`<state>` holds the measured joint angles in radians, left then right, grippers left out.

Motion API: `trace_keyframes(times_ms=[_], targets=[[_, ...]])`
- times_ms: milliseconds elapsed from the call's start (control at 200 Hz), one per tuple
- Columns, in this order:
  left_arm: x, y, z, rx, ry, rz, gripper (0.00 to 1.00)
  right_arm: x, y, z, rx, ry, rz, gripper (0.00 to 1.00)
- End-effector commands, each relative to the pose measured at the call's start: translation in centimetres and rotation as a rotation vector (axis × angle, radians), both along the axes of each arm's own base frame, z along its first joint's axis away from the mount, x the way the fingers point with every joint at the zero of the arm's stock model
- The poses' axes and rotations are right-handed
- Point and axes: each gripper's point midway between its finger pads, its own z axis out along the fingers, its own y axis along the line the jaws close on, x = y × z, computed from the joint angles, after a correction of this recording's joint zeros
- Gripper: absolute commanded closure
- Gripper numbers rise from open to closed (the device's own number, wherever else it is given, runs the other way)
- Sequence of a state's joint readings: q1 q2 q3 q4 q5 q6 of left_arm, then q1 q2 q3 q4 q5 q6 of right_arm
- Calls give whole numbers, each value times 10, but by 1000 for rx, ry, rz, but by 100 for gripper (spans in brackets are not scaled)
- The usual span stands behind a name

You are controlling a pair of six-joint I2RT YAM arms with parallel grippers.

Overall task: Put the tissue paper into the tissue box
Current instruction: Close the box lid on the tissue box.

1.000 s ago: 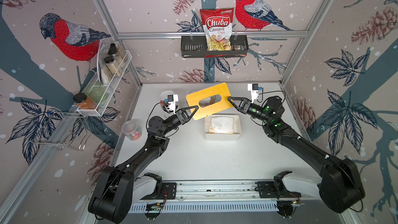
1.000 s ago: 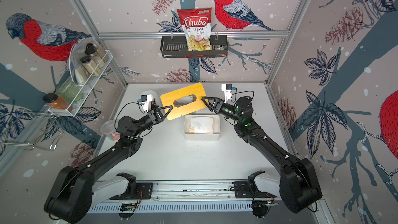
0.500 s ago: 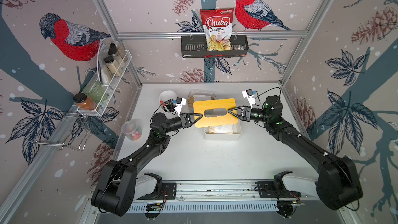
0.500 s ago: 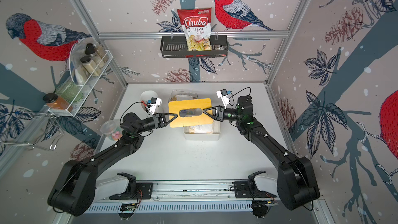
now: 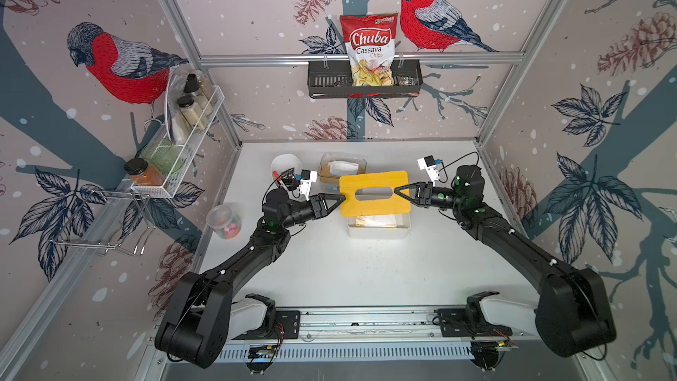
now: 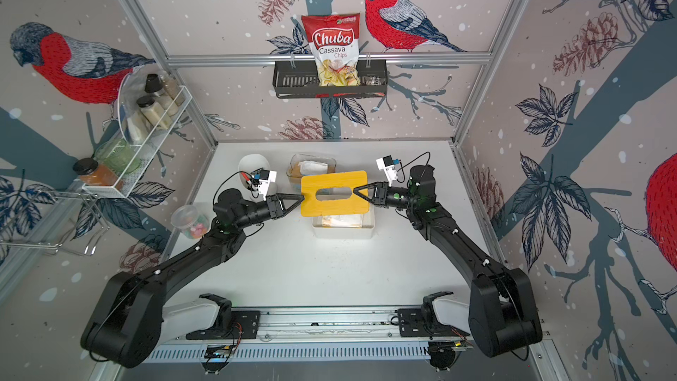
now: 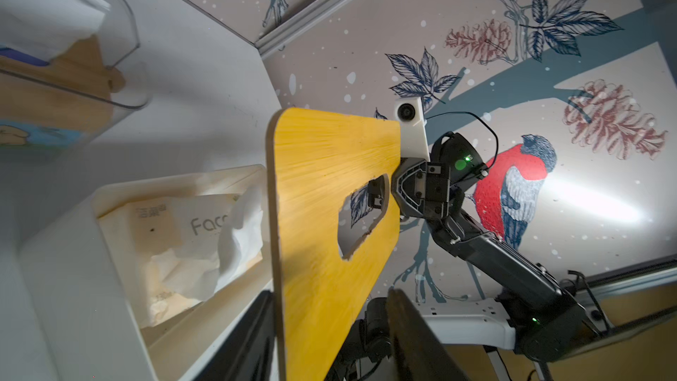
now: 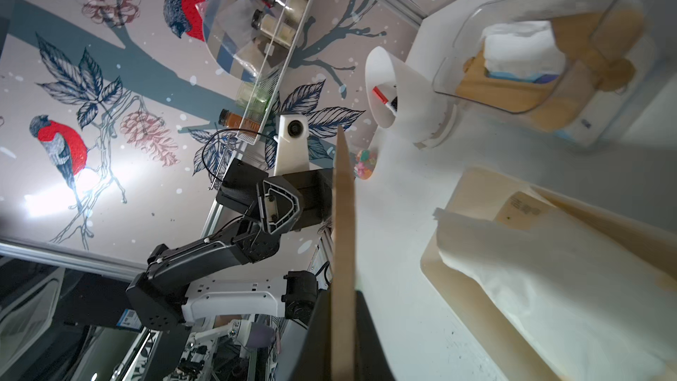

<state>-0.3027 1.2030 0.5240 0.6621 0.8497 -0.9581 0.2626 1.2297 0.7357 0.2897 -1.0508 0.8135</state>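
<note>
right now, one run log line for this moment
left gripper open at yellow lid edge | right gripper shut on yellow lid | yellow lid above tissue box, not seated | tissue paper in tissue box

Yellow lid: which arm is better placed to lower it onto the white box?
Right. The right end effector is shut on one edge of the yellow lid, holding it above the white box with the tissue paper inside. The left end effector stands open around the opposite edge.
</note>
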Motion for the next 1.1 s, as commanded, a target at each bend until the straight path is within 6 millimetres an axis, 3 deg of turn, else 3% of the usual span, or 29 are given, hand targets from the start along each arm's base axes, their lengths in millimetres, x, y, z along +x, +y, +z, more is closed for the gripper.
trace_keyframes(times_ms=[0, 160, 335, 665, 925, 1095], targets=[[19, 13, -35, 198, 25, 147, 41, 4, -16, -18, -21, 122, -79, 100], [22, -1, -54, 274, 62, 141, 34, 7, -16, -37, -22, 219, -98, 100], [26, -10, -58, 264, 70, 121, 31, 12, -7, -49, -12, 274, -79, 100], [25, -23, -75, 312, 91, 83, 25, 20, -13, -74, -50, 331, -91, 100], [26, -31, -82, 338, 95, 66, 24, 21, -16, -80, -55, 329, -82, 100], [26, -34, -85, 343, 98, 52, 23, 19, -7, -79, -51, 323, -55, 100]])
